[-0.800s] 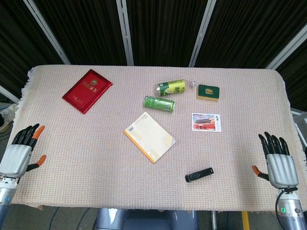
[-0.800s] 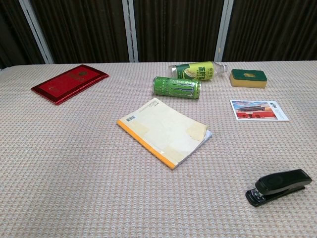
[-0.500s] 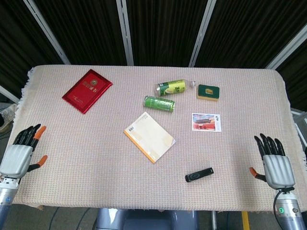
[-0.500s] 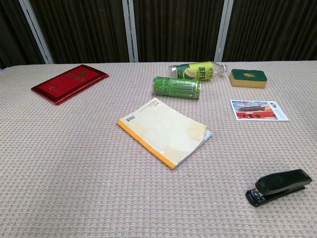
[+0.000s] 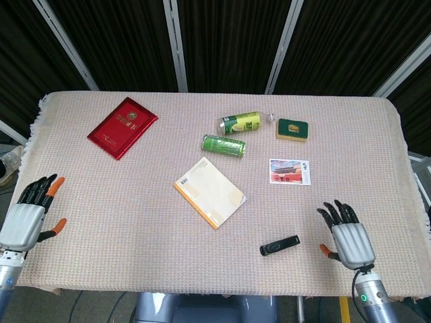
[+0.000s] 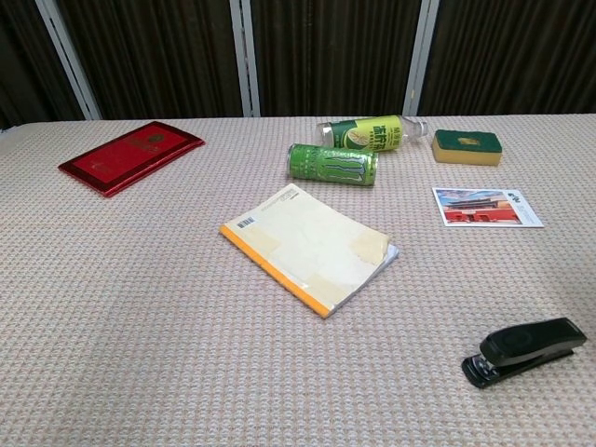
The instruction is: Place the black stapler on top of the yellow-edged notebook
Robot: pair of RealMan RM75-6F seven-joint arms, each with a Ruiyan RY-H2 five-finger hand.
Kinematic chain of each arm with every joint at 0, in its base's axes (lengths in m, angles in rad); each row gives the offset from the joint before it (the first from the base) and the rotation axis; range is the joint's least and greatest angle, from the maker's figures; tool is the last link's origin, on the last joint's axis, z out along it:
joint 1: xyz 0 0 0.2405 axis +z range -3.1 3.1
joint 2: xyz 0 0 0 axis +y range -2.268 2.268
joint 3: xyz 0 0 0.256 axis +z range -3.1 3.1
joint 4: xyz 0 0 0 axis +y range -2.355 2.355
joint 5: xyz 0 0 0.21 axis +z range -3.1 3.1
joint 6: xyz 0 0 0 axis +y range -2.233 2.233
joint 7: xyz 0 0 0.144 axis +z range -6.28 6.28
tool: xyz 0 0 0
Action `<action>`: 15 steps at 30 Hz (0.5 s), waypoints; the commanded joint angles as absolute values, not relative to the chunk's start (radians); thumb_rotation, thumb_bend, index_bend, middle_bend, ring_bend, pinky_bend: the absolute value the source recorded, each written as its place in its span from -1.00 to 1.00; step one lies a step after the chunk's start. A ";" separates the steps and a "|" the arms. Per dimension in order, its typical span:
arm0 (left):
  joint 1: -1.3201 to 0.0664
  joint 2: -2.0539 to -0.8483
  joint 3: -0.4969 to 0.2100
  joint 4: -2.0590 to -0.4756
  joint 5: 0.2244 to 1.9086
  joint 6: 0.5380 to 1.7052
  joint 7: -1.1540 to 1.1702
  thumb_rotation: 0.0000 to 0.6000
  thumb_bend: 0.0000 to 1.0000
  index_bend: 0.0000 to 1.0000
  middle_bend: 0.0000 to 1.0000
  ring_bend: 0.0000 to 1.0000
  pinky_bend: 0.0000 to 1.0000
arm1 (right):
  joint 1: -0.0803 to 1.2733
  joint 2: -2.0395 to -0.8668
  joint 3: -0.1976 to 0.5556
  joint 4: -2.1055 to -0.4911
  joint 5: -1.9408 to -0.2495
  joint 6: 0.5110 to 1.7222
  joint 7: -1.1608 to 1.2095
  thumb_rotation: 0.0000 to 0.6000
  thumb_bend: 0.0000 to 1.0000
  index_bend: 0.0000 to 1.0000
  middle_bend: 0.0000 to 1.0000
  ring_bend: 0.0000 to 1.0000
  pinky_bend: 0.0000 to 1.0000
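The black stapler [image 5: 279, 245] [image 6: 524, 350] lies on the cloth near the table's front edge, right of centre. The yellow-edged notebook [image 5: 210, 192] [image 6: 311, 245] lies flat at the middle, up and left of the stapler. My right hand [image 5: 347, 237] hovers a short way right of the stapler, fingers spread, holding nothing. At the front left corner my left hand [image 5: 30, 213] is open too, far from both objects. Neither hand shows in the chest view.
A red booklet [image 5: 122, 127] lies at the back left. A green can [image 5: 223, 145] and a green bottle [image 5: 240, 123] lie behind the notebook. A green-topped sponge [image 5: 292, 129] and a postcard [image 5: 289, 171] sit to the right. The table edge [image 5: 202, 292] is close in front.
My right hand has moved left and slightly toward the table's front, from the right edge to just beside the stapler. The left hand and all objects stayed put.
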State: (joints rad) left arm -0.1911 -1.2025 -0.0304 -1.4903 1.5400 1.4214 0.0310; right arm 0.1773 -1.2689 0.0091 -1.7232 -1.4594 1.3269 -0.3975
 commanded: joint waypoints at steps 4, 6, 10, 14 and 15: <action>-0.194 -1.200 -0.029 -1.491 1.538 1.414 0.029 1.00 -0.41 -0.97 -1.00 -1.00 -0.80 | 0.197 -1.324 -0.007 -1.708 -1.469 1.291 -0.435 1.00 -0.68 -0.53 -0.64 -0.83 -0.68; -0.195 -1.201 -0.028 -1.491 1.538 1.412 0.029 1.00 -0.41 -0.97 -1.00 -1.00 -0.80 | 0.199 -1.338 -0.010 -1.701 -1.472 1.286 -0.435 1.00 -0.68 -0.50 -0.59 -0.78 -0.64; -0.198 -1.202 -0.028 -1.491 1.537 1.407 0.031 1.00 -0.41 -0.97 -1.00 -1.00 -0.80 | 0.203 -1.361 -0.015 -1.695 -1.472 1.275 -0.441 1.00 -0.67 -0.49 -0.57 -0.77 -0.63; -0.202 -1.203 -0.025 -1.492 1.539 1.398 0.033 1.00 -0.41 -0.97 -1.00 -1.00 -0.80 | 0.213 -1.389 -0.020 -1.693 -1.477 1.257 -0.449 1.00 -0.66 -0.47 -0.54 -0.76 -0.63; -0.202 -1.202 -0.024 -1.492 1.540 1.398 0.034 1.00 -0.41 -0.97 -1.00 -1.00 -0.80 | 0.216 -1.395 -0.021 -1.692 -1.478 1.251 -0.449 1.00 -0.66 -0.47 -0.54 -0.76 -0.63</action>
